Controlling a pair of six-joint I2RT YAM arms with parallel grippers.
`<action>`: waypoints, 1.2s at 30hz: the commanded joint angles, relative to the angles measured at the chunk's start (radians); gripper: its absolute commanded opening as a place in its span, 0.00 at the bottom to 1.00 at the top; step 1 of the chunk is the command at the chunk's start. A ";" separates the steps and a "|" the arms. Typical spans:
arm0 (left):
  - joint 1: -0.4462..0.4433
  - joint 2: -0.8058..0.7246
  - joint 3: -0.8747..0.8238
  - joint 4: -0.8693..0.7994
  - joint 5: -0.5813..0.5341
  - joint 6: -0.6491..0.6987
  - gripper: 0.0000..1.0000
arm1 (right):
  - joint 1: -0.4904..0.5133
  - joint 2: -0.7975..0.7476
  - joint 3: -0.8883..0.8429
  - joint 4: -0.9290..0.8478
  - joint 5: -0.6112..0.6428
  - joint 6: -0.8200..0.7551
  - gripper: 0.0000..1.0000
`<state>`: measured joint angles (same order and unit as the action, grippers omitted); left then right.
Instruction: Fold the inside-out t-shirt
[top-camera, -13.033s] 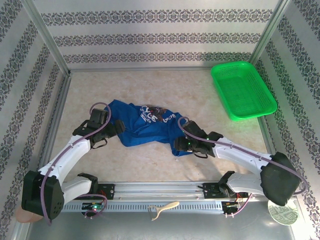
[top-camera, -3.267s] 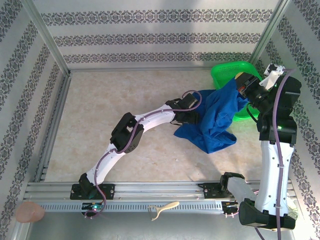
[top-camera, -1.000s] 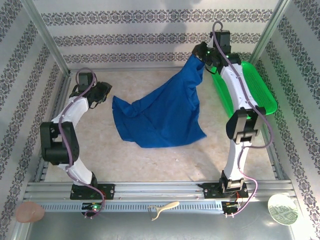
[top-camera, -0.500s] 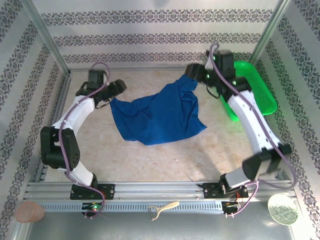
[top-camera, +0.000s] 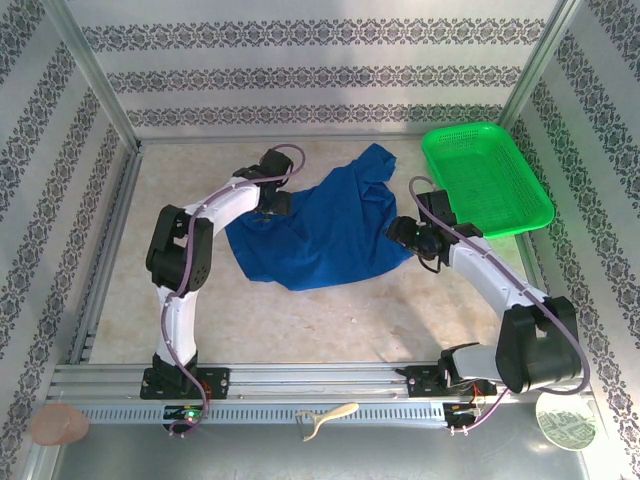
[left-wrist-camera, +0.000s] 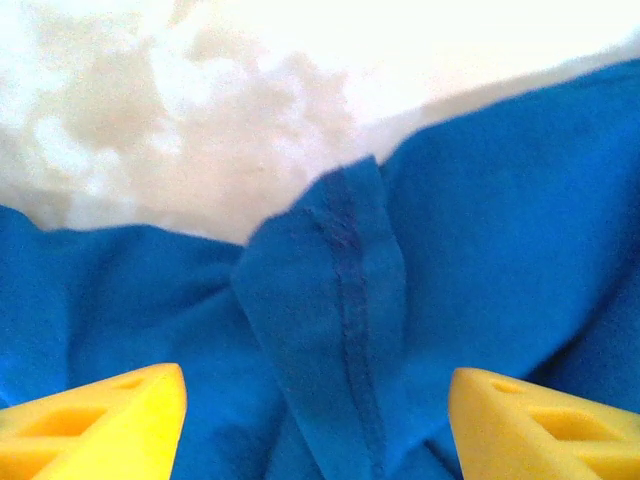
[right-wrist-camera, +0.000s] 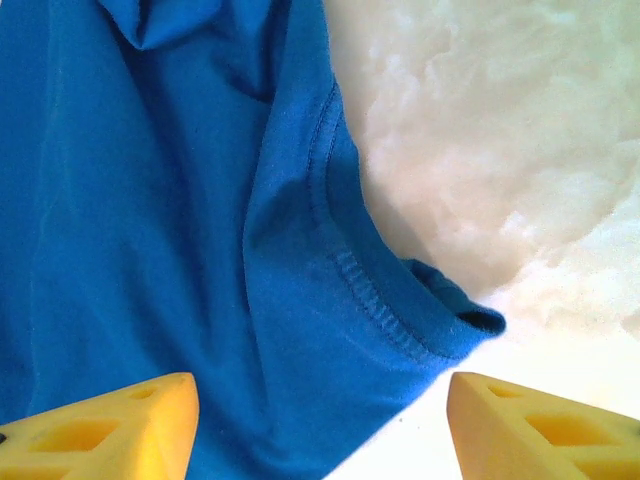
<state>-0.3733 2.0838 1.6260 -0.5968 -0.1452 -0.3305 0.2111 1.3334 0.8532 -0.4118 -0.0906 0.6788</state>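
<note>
t-shirt look: royal-blue t-shirt (top-camera: 320, 230), the side facing up plain blue, rumpled, spread loose rather than flat, one bunched peak toward the back wall.
t-shirt place: on the tabletop (top-camera: 300, 320), middle to back, between the two arms; left of the green mesh basket (top-camera: 487, 178) and apart from it.
left jaws: open, yellow fingertips (left-wrist-camera: 100, 420) wide apart just above the cloth, gripping nothing; at the shirt's back edge, left of its middle.
right jaws: open, yellow fingertips (right-wrist-camera: 100, 425) wide apart over the shirt's right edge, gripping nothing.
cut off: both wrist views crop the fingertips at the bottom edge.
hard to tell: which garment part (sleeve, bottom hem, neck) lies under either wrist; from the top view the jaws are small and dark, their gap unreadable.
left wrist view adds: a folded flap with a stitched seam (left-wrist-camera: 345, 300) running down between the fingertips, pale tabletop beyond, washed out.
right wrist view adds: a stitched hem (right-wrist-camera: 370, 290) curving to a curled corner (right-wrist-camera: 475, 322) that lies on bare tabletop.
top view adds: whole shirt outline, left arm (top-camera: 225, 200) and right arm (top-camera: 490, 275) bent in toward it, basket in the back right corner; by the near rail a pinkish lump (top-camera: 55, 425), a pale hook-shaped tool (top-camera: 325, 415), a round patterned disc (top-camera: 565, 422).
</note>
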 joint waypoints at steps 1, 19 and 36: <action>-0.012 0.033 0.072 -0.071 -0.099 0.053 0.69 | -0.004 0.039 -0.026 0.071 0.020 0.030 0.67; -0.038 0.262 0.362 -0.221 -0.160 0.074 0.44 | -0.007 0.230 -0.031 0.196 -0.021 0.119 0.69; 0.025 0.179 0.444 -0.260 -0.106 0.073 0.00 | -0.074 0.249 -0.063 0.348 -0.152 0.158 0.00</action>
<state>-0.3950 2.3596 2.0315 -0.8070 -0.2813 -0.2581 0.1738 1.6264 0.8177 -0.1177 -0.1993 0.8352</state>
